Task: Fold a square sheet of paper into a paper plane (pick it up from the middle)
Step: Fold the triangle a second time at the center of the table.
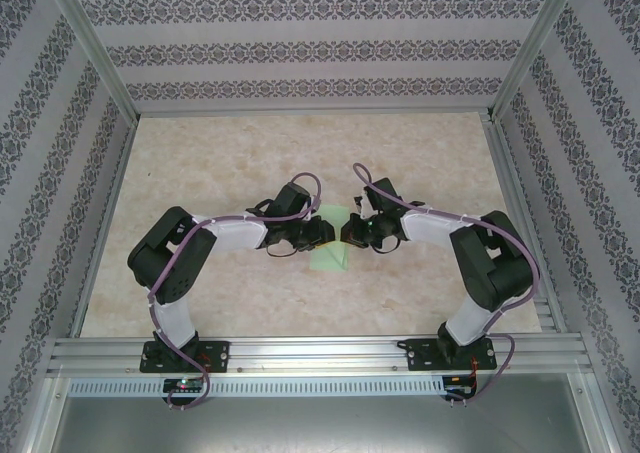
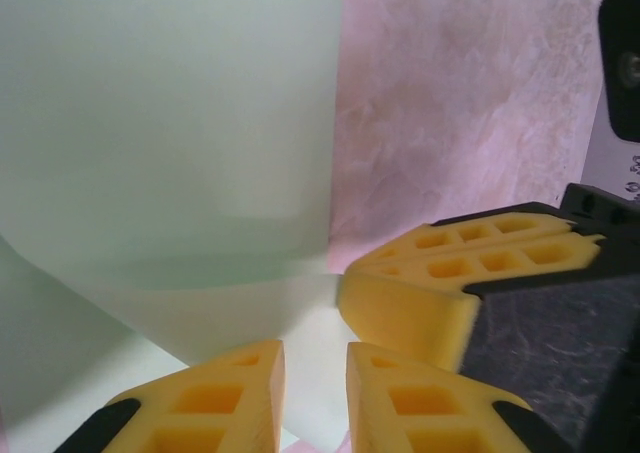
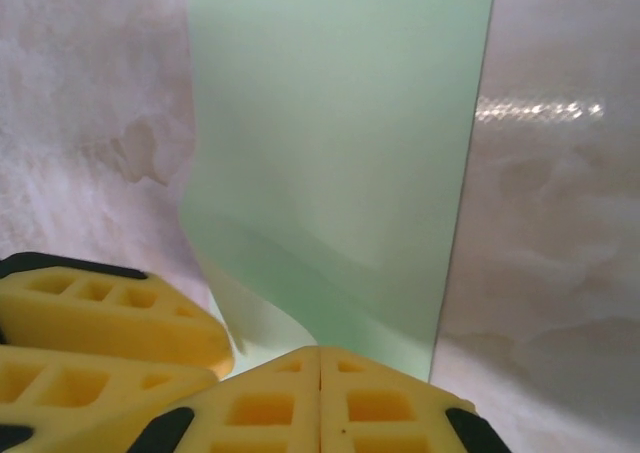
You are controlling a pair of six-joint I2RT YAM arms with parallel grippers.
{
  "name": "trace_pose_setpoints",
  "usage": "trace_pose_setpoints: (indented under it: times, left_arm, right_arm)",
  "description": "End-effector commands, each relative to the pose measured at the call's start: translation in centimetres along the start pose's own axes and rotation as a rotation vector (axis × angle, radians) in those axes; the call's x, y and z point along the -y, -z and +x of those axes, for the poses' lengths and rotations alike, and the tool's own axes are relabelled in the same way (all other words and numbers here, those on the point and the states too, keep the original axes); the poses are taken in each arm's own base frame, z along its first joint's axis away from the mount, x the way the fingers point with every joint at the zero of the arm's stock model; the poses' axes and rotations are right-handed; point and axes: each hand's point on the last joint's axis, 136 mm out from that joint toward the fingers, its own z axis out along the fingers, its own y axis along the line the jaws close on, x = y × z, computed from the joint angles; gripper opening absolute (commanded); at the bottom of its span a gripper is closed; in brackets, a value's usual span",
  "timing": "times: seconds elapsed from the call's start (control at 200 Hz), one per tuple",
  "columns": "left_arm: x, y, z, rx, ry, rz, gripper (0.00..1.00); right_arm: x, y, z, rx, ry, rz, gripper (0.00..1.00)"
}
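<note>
— Item one: what do we list?
— The square sheet of paper: thin, pale green, plain and matte, with straight edges. We find it at mid-table between the two grippers. Most of it is bent up off the surface.
— And under it?
— The table: a smooth top, mottled pink-beige, stone-like in pattern.
— Item two?
— The right gripper, at the right side of the sheet. Its pads are yellow wedges moulded with rows of rectangular pockets. We see them pressed flat together, and the raised paper runs into their tips, so we enter them as pinching the paper.
— Item three?
— The left gripper, at the left side, its tips just beside the other's. It has the same yellow pocketed pads, but here a narrow gap stands between them. The bent paper lies in that gap, and we see neither pad pressing it.
</note>
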Motion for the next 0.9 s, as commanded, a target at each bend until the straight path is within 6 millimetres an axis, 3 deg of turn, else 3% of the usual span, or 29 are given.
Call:
trace_pose_setpoints:
  times: [0.0,0.894]
  left_arm:
    - [1.4,-0.2,-0.1,-0.009,-0.042,0.027,0.22]
    - [0.5,-1.8,0.1,-0.061,-0.034,0.009,0.14]
  right_arm:
    - [0.1,-0.2,-1.3,0.024,0.035,0.03,0.06]
    - [1.4,-1.3,-1.8,0.002,0.042,0.078,0.08]
